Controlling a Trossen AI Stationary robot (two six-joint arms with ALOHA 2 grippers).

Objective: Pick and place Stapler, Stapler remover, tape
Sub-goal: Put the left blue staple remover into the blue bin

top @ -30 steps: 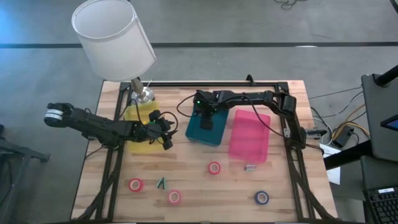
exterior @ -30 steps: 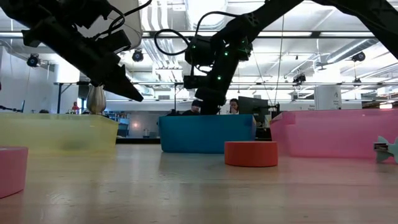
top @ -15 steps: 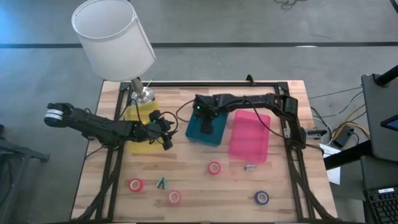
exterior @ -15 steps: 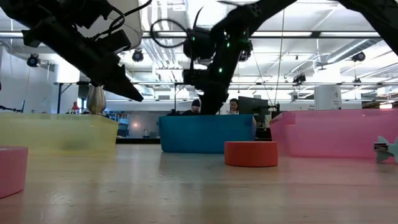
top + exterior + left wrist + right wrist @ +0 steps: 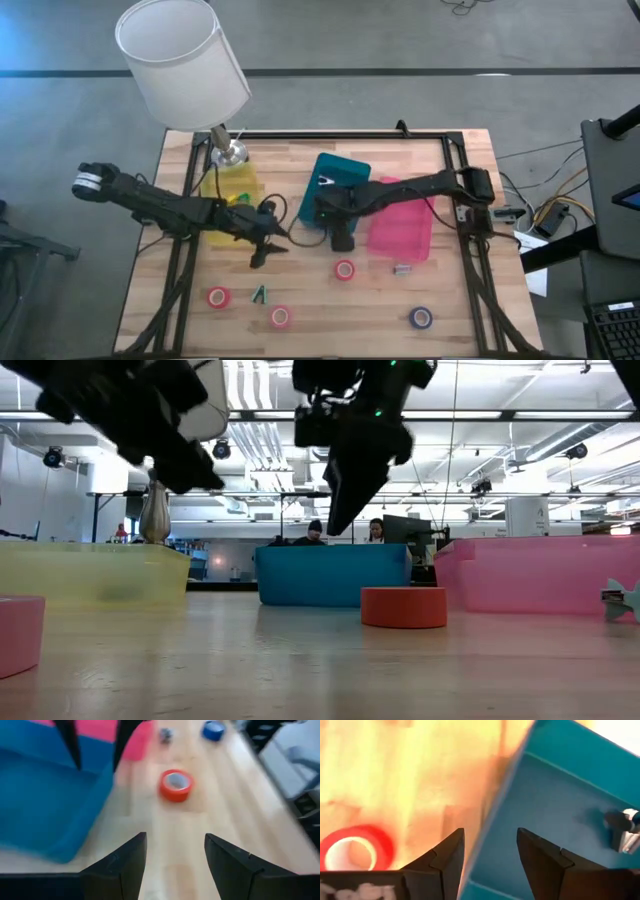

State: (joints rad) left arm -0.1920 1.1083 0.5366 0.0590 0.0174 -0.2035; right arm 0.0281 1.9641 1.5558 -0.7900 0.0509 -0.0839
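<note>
Right gripper (image 5: 341,241) apart and empty, just past the blue bin's (image 5: 335,178) 6 o'clock edge, a red tape roll (image 5: 345,269) on the desk (image 5: 300,300) below. Left gripper (image 5: 262,254) apart too, at the bin's 8 o'clock. Other tape rolls (image 5: 219,297) spread along the desk's 6 o'clock side.

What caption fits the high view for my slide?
Two open grippers, left and right, hover above the wooden table near a red-pink tape ring.

Robotics lab in open industrial hall. Evidence: exposed ceiling ducts (image 5: 250,445), strip lights, concrete floor (image 5: 420,40), wooden bench (image 5: 330,300) in black frame, loose cables (image 5: 545,205), person at monitor (image 5: 400,530) behind bins.
</note>
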